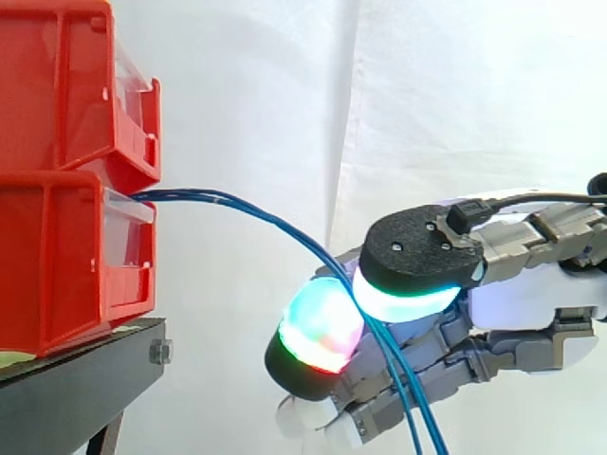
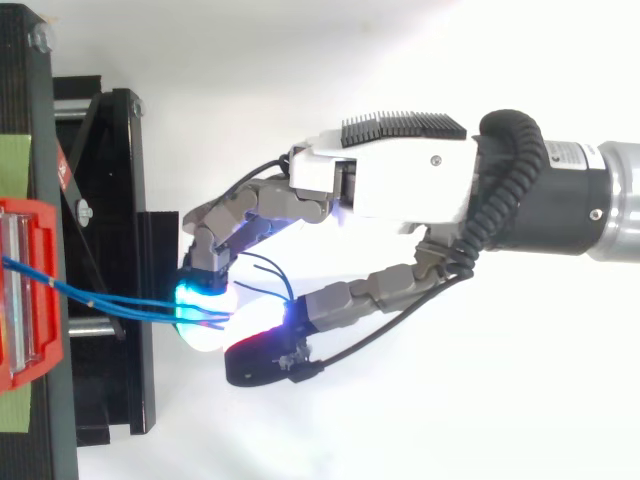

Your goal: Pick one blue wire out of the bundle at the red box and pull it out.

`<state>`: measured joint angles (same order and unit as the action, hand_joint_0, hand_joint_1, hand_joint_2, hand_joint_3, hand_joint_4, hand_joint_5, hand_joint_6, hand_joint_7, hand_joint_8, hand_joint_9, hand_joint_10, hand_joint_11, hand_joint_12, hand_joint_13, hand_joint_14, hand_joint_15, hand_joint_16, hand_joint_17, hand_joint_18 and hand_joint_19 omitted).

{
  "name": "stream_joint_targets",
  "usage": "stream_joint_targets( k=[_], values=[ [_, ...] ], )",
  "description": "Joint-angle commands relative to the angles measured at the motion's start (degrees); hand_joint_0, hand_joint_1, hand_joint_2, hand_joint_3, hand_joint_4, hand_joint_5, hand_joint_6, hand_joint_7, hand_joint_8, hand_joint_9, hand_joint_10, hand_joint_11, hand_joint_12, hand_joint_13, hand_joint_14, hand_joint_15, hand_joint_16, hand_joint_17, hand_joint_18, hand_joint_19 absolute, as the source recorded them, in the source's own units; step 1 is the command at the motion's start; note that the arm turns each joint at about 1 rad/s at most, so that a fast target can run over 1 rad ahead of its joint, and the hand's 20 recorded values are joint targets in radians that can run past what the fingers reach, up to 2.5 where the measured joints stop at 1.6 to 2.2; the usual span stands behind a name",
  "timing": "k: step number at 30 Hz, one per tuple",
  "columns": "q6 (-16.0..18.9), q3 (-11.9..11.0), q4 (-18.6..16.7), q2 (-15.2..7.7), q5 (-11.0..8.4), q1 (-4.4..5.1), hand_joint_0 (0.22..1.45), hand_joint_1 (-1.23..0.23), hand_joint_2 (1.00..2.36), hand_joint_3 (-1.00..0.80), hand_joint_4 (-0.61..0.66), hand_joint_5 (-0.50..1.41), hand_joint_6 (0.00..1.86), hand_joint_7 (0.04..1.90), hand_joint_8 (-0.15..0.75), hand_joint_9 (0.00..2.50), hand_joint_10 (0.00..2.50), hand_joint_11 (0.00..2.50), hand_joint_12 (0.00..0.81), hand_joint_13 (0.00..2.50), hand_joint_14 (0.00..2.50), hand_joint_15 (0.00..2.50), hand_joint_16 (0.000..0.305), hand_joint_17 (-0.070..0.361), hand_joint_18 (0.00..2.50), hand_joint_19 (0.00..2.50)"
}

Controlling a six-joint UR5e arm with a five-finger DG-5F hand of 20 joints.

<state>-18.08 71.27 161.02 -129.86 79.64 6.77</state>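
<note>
Beside the red box (image 1: 57,265), I am pinching the blue wires (image 1: 256,214) in my hand (image 2: 400,185); they are running from the box, so isolating 1 and pulling it out are remaining.

A lab setup: white curtain (image 1: 455,95) behind red bins (image 1: 57,256) on black stand (image 1: 76,389).
</note>
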Motion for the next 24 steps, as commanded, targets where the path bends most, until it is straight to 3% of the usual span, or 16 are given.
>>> stream_joint_targets(
  k=[1,10,14,24],
  values=[
    [-0.03,0.01,2.19,1.01,0.69,-0.36,0.56,-0.70,1.01,-0.09,0.35,-0.13,0.85,0.76,0.326,0.83,0.01,0.43,0.438,0.37,0.01,0.23,0.077,0.172,0.27,0.37],
    [-0.03,0.01,6.67,2.86,0.52,-0.97,0.56,-0.68,1.01,-0.13,0.34,-0.13,0.86,0.78,0.326,0.84,0.01,0.43,0.428,0.38,0.01,0.23,0.075,0.168,0.26,0.38],
    [0.15,0.01,7.82,2.95,0.43,-1.06,0.56,-0.65,1.01,-0.24,0.30,-0.13,0.86,0.82,0.294,0.84,0.02,0.46,0.391,0.37,0.01,0.24,0.066,0.149,0.22,0.40],
    [4.98,0.01,10.37,3.12,-1.33,-1.15,0.57,-0.63,1.01,-0.32,0.27,-0.12,0.86,0.84,0.281,0.87,0.02,0.46,0.375,0.40,0.01,0.26,0.063,0.141,0.24,0.40]
  ],
)
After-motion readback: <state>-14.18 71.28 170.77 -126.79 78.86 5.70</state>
